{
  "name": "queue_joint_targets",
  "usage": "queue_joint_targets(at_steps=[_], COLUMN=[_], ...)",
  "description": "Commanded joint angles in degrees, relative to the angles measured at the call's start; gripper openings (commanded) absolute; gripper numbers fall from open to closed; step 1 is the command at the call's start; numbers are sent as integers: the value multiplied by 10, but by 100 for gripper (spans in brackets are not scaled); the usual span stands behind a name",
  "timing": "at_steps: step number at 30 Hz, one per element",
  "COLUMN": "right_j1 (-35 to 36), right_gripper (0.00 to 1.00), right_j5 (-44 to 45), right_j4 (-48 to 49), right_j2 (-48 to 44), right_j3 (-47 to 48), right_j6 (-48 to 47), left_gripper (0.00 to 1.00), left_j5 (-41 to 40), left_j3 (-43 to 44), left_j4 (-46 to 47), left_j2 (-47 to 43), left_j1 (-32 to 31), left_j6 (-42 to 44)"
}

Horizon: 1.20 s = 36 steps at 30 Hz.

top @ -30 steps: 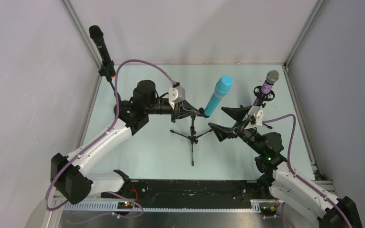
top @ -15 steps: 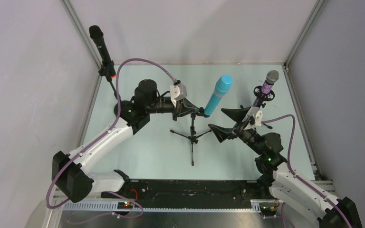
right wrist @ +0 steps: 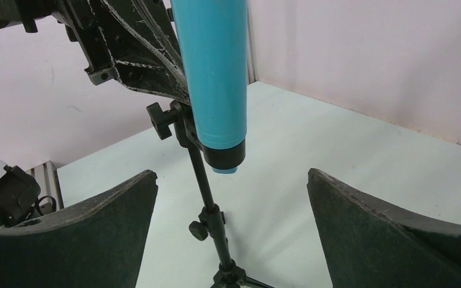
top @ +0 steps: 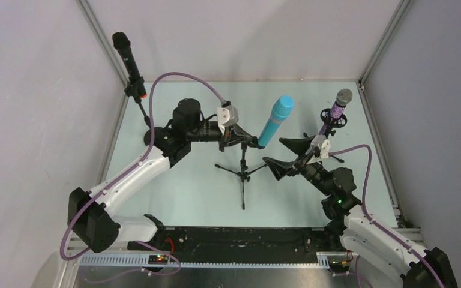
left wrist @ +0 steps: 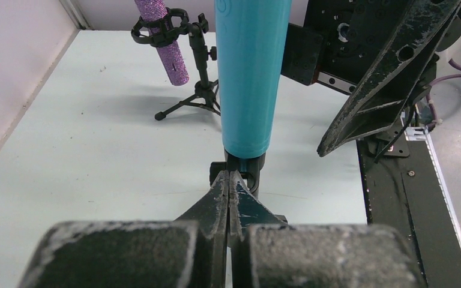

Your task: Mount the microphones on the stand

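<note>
Top external: left claw (top: pixel 247 143) together, slightly nearer turquoise microphone (top: pixel 275 121) than before; right claw (top: pixel 272 149) wide apart.

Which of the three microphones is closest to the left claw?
The turquoise-blue microphone on the middle stand: the left claw, shut, sits right at its base. The black microphone stands in the far left corner, the purple microphone to the right.

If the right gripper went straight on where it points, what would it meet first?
Probably the turquoise microphone, its lower end centred between the right gripper's open fingers, or the stand pole beside it; depth is unclear.
</note>
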Motion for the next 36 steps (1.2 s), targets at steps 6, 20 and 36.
queue_joint_targets(at_steps=[6,20,36], right_j1=[1,1,0], right_gripper=[99,99,99], right_j5=[16,18,25], right_j4=[13,5,-3], right_j2=[-1,-7,-3], right_j3=[-8,-11,-12], right_j6=[4,0,24], left_gripper=[0,0,0], left_j5=[-5,-70,-293], left_j3=[1,-18,-138], left_j4=[-57,-50,75], left_j2=[36,45,-44], left_j1=[1,-12,-61], left_j6=[27,-20,-167])
